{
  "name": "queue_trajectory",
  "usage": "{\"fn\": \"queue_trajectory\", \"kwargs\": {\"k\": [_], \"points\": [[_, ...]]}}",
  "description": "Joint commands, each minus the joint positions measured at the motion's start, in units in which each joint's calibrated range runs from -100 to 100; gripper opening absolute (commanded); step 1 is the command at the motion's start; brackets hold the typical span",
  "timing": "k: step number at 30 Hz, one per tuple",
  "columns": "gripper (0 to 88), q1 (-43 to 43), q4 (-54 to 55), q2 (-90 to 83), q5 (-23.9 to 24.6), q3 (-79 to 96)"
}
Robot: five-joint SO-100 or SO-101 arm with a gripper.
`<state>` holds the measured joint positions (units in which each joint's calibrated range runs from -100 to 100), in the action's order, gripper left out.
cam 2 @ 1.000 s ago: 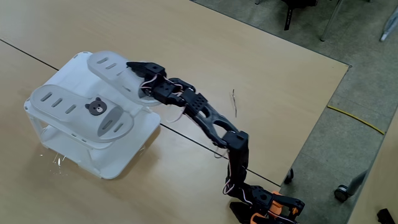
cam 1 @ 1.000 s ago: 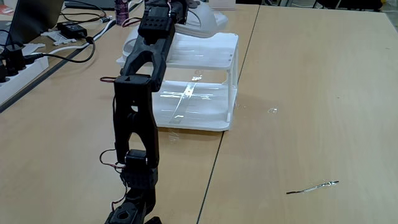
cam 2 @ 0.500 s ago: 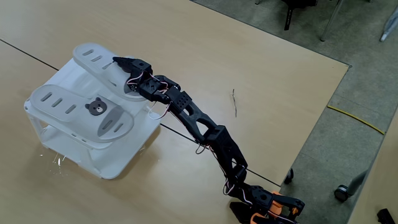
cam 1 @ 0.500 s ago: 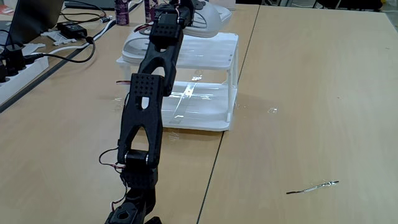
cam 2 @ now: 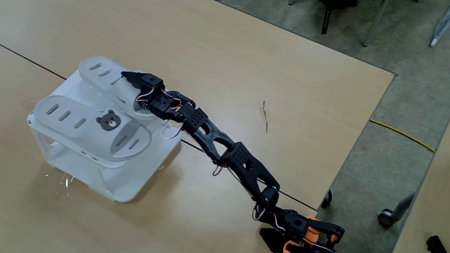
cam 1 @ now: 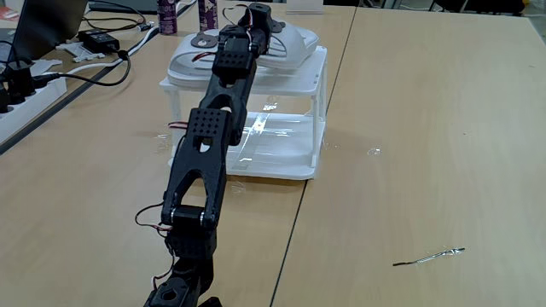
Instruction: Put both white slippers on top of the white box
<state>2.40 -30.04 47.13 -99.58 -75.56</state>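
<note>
One white slipper (cam 2: pixel 98 105) sat on the white box (cam 2: pixel 126 184), the other was held just above it, upper left of frame. Gripper (cam 2: pixel 131 76) clamped the far one's strap; looked light, bendy rubber, so strap = best hold

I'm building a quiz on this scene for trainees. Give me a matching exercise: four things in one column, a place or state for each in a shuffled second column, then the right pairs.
Things:
1. slipper with the visible bear badge
2. second slipper
3. gripper
4. thin dark strip

Places or states:
A. lying alone on the bare table, away from the white box
B. at the strap of a slipper just above the box top
C. resting on the box top, clear of the arm
D. just above the box top, held by the arm's end

Pairs: 1-C, 2-D, 3-B, 4-A
</note>
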Motion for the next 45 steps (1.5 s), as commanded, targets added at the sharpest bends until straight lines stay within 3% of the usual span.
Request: {"fn": "queue_trajectory", "kwargs": {"k": [1,19,24,33,45], "points": [[0.7,0.1,2.1,-0.4,-0.4,-7.1],[0.8,0.2,2.0,4.1,-0.4,-1.7],[18.4,0.8,2.0,1.6,-0.4,-1.3],[27.8,1.6,1.7,-4.9,-0.4,-1.3],[27.8,0.8,1.2,-32.6,-0.4,40.2]]}}
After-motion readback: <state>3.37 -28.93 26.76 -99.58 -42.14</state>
